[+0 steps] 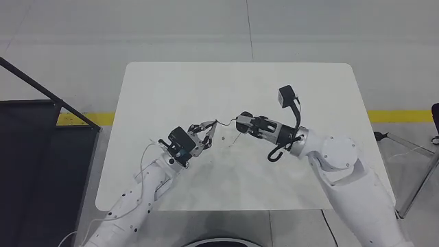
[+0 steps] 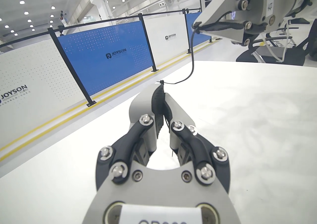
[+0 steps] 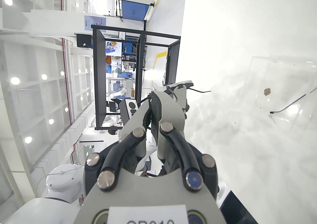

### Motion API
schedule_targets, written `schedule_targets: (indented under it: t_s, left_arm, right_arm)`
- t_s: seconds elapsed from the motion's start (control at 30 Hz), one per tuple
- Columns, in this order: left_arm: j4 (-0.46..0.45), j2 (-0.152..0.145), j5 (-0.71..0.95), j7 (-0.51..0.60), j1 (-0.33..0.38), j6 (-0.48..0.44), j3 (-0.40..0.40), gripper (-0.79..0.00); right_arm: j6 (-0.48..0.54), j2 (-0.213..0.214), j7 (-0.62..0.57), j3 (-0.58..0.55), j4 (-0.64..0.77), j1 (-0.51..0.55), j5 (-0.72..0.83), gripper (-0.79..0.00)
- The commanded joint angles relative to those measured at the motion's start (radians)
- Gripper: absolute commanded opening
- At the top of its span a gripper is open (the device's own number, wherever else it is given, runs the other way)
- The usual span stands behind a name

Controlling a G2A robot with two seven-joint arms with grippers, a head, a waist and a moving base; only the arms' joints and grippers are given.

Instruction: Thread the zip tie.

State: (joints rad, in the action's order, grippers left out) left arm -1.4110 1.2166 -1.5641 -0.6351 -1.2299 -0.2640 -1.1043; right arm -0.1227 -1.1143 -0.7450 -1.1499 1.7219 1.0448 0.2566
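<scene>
Zip tie [image 2: 192, 61] is clamped at both ends: left gripper [image 2: 160, 92] fingers by the head, right gripper [image 2: 198, 26] fingers on the tail. Can't tell if it's through yet, probably not.

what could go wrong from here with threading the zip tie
1. The zip tie is thin and bowed between the grippers, so its end may miss the small head by the left gripper.
2. The right gripper pinches it at the very tip, so it could slip or twist out.
3. The top view shows both grippers close together, so their fingers may bump while closing in.
</scene>
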Motion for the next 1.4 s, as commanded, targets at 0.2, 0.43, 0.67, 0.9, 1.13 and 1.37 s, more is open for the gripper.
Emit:
schedule_targets:
  t_s: [0.2, 0.43, 0.67, 0.9, 1.13, 1.37]
  left_arm:
    - [0.004, 0.003, 0.056, -0.024, -0.001, -0.027, -0.011, -0.785]
    - [0.011, 0.004, 0.086, -0.037, 0.0, -0.066, -0.016, -0.785]
    - [0.015, 0.004, 0.097, -0.034, 0.003, -0.1, -0.022, -0.785]
    - [0.019, 0.005, 0.093, -0.028, 0.006, -0.113, -0.02, -0.785]
    - [0.03, 0.01, 0.127, -0.009, 0.017, -0.15, -0.006, -0.785]
    - [0.048, 0.016, 0.157, -0.003, 0.035, -0.191, 0.011, -0.785]
  right_arm:
    - [-0.041, 0.0, -0.019, 0.022, 0.001, -0.018, -0.054, -0.785]
    - [-0.059, -0.003, -0.022, 0.035, -0.001, -0.029, -0.076, -0.785]
    - [-0.051, -0.004, -0.019, 0.039, -0.001, -0.032, -0.082, -0.785]
    - [0.028, -0.004, 0.0, 0.003, 0.0, 0.002, -0.018, -0.785]
    - [0.097, -0.005, 0.019, -0.02, 0.004, 0.033, 0.023, -0.785]
    - [0.139, -0.007, 0.031, -0.034, 0.002, 0.049, 0.058, -0.785]
